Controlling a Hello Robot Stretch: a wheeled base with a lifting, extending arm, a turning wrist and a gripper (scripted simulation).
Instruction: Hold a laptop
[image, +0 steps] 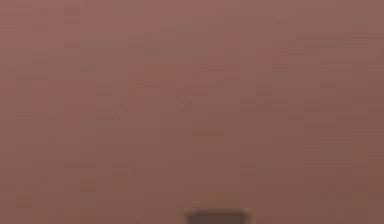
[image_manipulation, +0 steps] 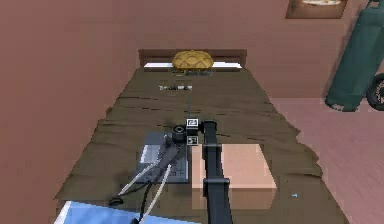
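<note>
Blue-and-white thing (image_manipulation: 88, 212): nearest the camera, lying on the bed's near edge, closer in than the gripper and to its left in the arm side view.
Arm (image_manipulation: 214, 185): a dark bar reaching out over the bed, with its two white marker squares at the far end.
Gripper (image_manipulation: 150, 180): its dark body sits just left of the squares and its thin fingers slant back over the blanket. The pictures do not show whether the fingers are spread or pressed together.
Laptop (image_manipulation: 152, 155): the flat grey slab on the blanket, right at the gripper and partly behind it. Whether the two are touching cannot be told.
Hold: the slab rests on the bed and does not hang free, so it cannot be told whether the gripper holds anything.
Tan box (image_manipulation: 248, 165): on the other side of the arm from the gripper, near it and on the same blanket.
Bed (image_manipulation: 250, 110): its dark olive cover runs on well beyond the gripper.
Small items (image_manipulation: 175, 88): farther out than the gripper and too small to name.
Golden-brown mound (image_manipulation: 192, 60): at the headboard, far beyond the gripper.
Teal object (image_manipulation: 355, 60): standing off the bed, well away to the right.
Done, by judgement: the base is beside the bed and the arm is out at the laptop.
Left, by judgement: a secure grasp and a lift clear of the blanket. The slab's thin, flat edge may make that awkward.
</note>
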